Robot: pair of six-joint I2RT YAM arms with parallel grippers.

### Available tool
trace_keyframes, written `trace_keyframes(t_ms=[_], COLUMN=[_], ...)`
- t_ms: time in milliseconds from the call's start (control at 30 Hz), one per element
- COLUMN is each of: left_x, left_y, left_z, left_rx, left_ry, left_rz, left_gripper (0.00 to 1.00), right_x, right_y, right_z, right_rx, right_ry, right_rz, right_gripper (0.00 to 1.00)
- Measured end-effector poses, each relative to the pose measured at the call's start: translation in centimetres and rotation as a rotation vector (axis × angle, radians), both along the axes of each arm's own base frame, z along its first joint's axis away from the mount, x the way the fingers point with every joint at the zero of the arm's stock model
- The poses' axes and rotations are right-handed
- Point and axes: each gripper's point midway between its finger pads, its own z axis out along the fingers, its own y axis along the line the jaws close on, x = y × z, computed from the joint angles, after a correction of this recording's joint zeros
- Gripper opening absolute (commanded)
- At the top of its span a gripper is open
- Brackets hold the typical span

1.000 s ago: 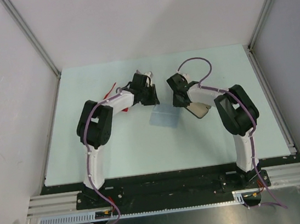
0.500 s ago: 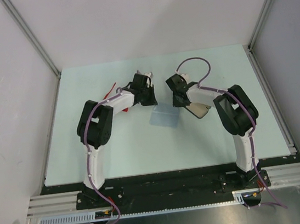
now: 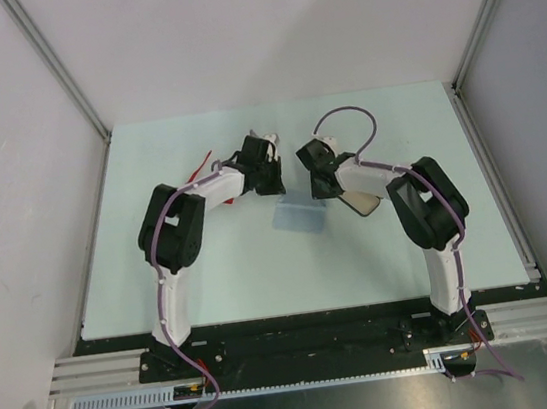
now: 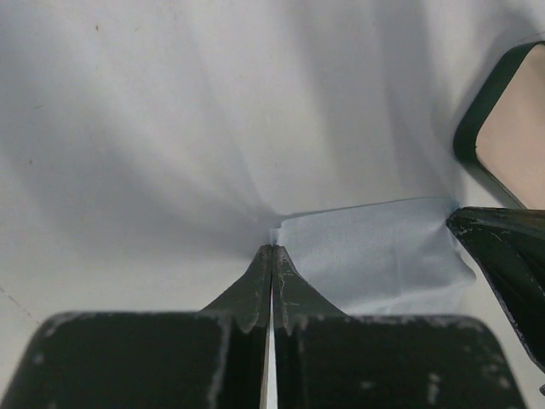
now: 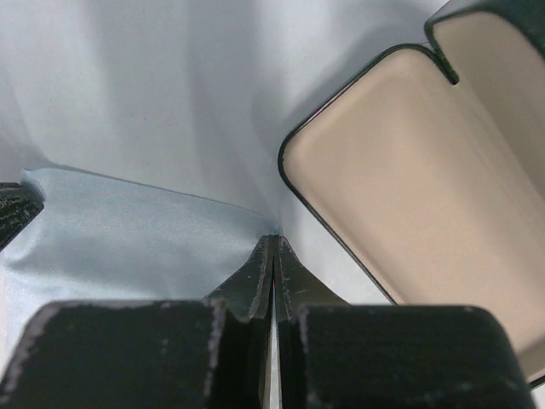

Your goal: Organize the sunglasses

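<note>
The sunglasses show only as a thin red piece (image 3: 209,158) sticking out beside my left arm; the rest is hidden under it. A pale blue cloth (image 3: 299,216) lies between the arms. In the left wrist view my left gripper (image 4: 272,248) is shut on one far corner of the cloth (image 4: 375,256). My right gripper (image 5: 273,239) is shut on the other far corner of the cloth (image 5: 128,239). From above, the left gripper (image 3: 278,186) and right gripper (image 3: 319,189) stand at the cloth's far edge.
An open black case with a beige lining (image 3: 361,200) lies under the right forearm, just right of the cloth; its rim (image 5: 294,145) is close to the right fingers. Metal rails edge the pale table (image 3: 182,277).
Both grippers have closed onto the cloth's far corners. The right wrist has shifted a little left, and the cloth's far edge has drawn in slightly.
</note>
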Motion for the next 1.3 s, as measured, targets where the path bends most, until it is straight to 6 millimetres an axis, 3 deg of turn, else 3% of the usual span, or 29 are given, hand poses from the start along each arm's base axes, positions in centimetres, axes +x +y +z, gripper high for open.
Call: trace_keyframes(t_ms=[433,767,1300], left_x=[-1.2,-2.8,-3.1], left_y=[0.8,1.7,1.5], left_z=[0.0,0.4,2.0], left_rx=[0.02,0.036,0.02], left_ry=[0.016,0.038,0.016], left_rz=[-0.002,-0.009,-0.024], left_gripper=[0.0,0.0,0.0], right_x=[-2.0,-1.9,-2.7], right_y=[1.0,0.7,1.7], right_z=[0.2,1.6,2.3], right_rx=[-0.029,-0.049,-0.033], right_ry=[0.034,0.009,0.019], right_rz=[0.055,0.088,0.16], right_gripper=[0.0,0.03,0.03])
